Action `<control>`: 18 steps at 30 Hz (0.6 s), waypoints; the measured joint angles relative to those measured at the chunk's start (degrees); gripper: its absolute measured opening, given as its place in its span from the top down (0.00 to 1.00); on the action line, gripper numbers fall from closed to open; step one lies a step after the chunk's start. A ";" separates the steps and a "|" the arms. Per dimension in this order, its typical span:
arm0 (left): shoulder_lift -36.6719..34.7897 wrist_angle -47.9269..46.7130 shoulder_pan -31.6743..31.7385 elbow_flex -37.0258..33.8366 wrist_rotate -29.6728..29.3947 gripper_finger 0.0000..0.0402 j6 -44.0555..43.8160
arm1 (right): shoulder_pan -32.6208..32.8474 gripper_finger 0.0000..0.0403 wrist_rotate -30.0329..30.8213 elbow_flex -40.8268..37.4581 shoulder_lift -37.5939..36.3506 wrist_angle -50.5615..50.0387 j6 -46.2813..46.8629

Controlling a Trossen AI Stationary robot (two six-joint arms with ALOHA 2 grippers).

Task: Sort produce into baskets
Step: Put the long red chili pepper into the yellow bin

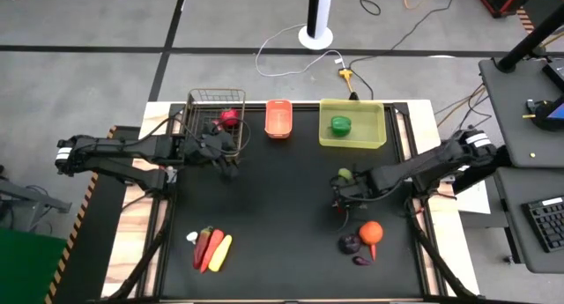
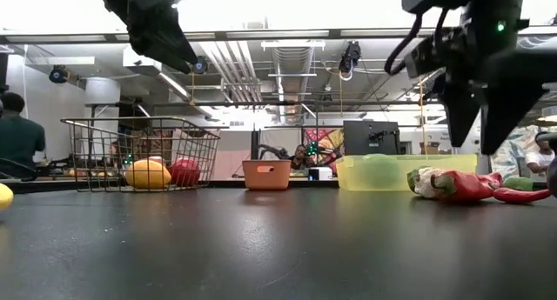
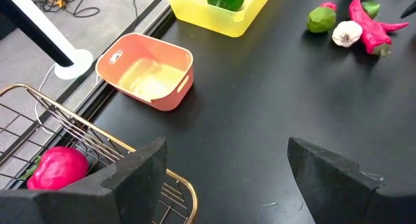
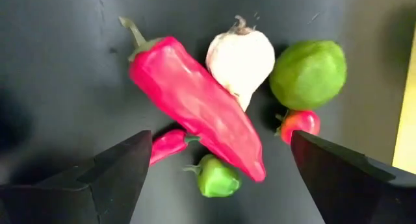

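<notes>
My right gripper (image 4: 221,146) hangs open, pointing down over a cluster of produce right of the table's middle and touching nothing. The cluster holds a long red pepper (image 4: 195,104), a white garlic (image 4: 242,58), a lime (image 4: 309,73), a small red piece (image 4: 300,122), a small green pepper (image 4: 216,176) and a small red chilli (image 4: 168,145). My left gripper (image 1: 231,159) waits open in the air beside the wire basket (image 1: 216,114), which holds a red fruit (image 3: 58,167) and a yellow one (image 2: 148,174). The orange basket (image 1: 278,119) stands next to the yellow-green bin (image 1: 374,137), which holds a green pepper (image 1: 340,124).
Chillies, a carrot and a yellow piece (image 1: 211,248) lie at the near left beside a small white piece (image 1: 191,238). An orange (image 1: 371,232), an eggplant (image 1: 350,243) and a small purple piece (image 1: 362,260) lie at the near right. The three baskets line the far edge.
</notes>
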 joint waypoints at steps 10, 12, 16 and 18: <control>0.00 0.26 0.00 0.00 0.00 0.26 1.05 | -0.03 0.11 0.00 -0.05 5.29 2.75 -5.63; 0.00 0.26 0.00 0.00 0.00 0.26 1.07 | -0.05 0.11 0.03 -0.05 5.80 2.90 -6.14; 0.02 0.24 0.02 0.00 0.00 0.26 1.07 | -0.17 0.11 0.39 -0.21 6.36 4.06 -7.10; 0.02 0.24 0.02 0.00 0.00 0.26 1.34 | -0.17 0.11 0.42 -0.36 6.54 4.63 -7.09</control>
